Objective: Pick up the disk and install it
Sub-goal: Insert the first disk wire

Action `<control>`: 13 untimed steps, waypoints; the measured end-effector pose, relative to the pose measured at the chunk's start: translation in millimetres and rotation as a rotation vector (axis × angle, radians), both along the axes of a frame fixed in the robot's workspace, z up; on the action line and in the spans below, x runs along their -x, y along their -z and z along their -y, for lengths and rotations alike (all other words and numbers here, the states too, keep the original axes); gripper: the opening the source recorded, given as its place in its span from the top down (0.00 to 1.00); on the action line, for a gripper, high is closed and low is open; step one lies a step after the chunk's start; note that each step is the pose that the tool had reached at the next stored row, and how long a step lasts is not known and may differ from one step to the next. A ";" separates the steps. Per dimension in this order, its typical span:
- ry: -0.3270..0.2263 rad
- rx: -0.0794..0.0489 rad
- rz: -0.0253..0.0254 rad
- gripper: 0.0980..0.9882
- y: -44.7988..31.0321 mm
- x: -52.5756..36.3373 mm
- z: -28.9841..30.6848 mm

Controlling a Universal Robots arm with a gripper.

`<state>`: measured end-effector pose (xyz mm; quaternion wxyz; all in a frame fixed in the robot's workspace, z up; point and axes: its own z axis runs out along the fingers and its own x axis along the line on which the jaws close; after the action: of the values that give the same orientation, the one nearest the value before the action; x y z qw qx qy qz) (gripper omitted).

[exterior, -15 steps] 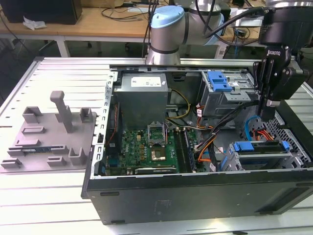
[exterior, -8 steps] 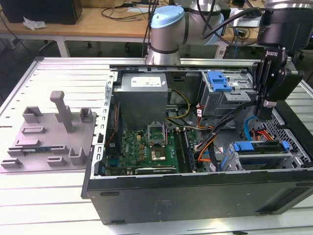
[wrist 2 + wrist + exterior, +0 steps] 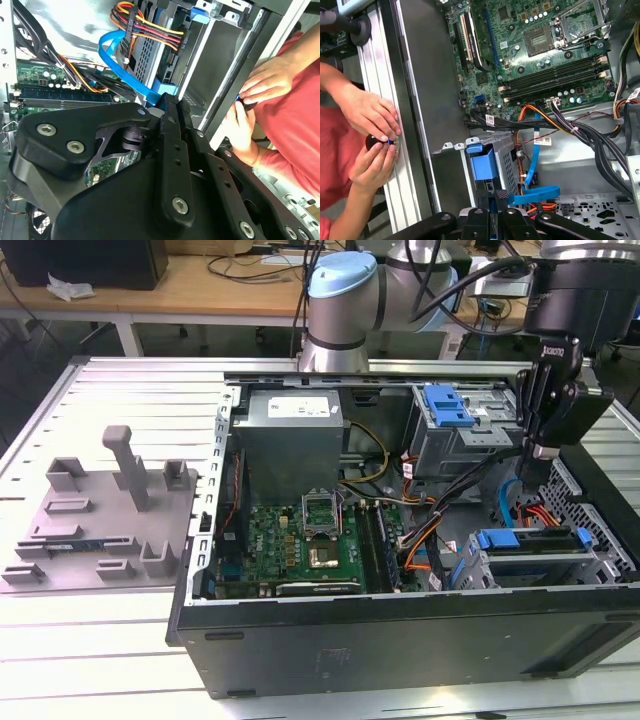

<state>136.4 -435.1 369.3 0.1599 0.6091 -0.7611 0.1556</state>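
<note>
The disk (image 3: 525, 540), silver with a blue frame, lies in the metal drive cage (image 3: 600, 560) at the exterior view's right, close to the case's near wall. In the first wrist view its blue frame end (image 3: 481, 165) and perforated side sit just beyond my fingertips. My gripper (image 3: 532, 472) hangs above the cage and apart from the disk. Its fingers (image 3: 483, 200) are nearly shut, most likely with something thin between them, gripper (image 3: 493, 194). In the second wrist view the black gripper (image 3: 161, 102) body covers most of the case floor.
The open computer case (image 3: 400, 640) holds a motherboard (image 3: 300, 540), a power supply (image 3: 290, 440) and a second cage with a blue tab (image 3: 447, 405). Orange, yellow and blue cables (image 3: 535, 150) run beside the disk. A person's hands (image 3: 372, 140) hold a small black item at the table rail.
</note>
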 end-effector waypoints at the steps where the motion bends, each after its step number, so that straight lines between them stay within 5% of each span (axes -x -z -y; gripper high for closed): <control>1: 0.001 0.000 0.0000 0.93 0.0 0.0 0.0; 13: 0.006 0.000 0.0000 0.93 0.2 0.0 0.0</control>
<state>136.4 -435.1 369.1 0.1603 0.6070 -0.7628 0.1552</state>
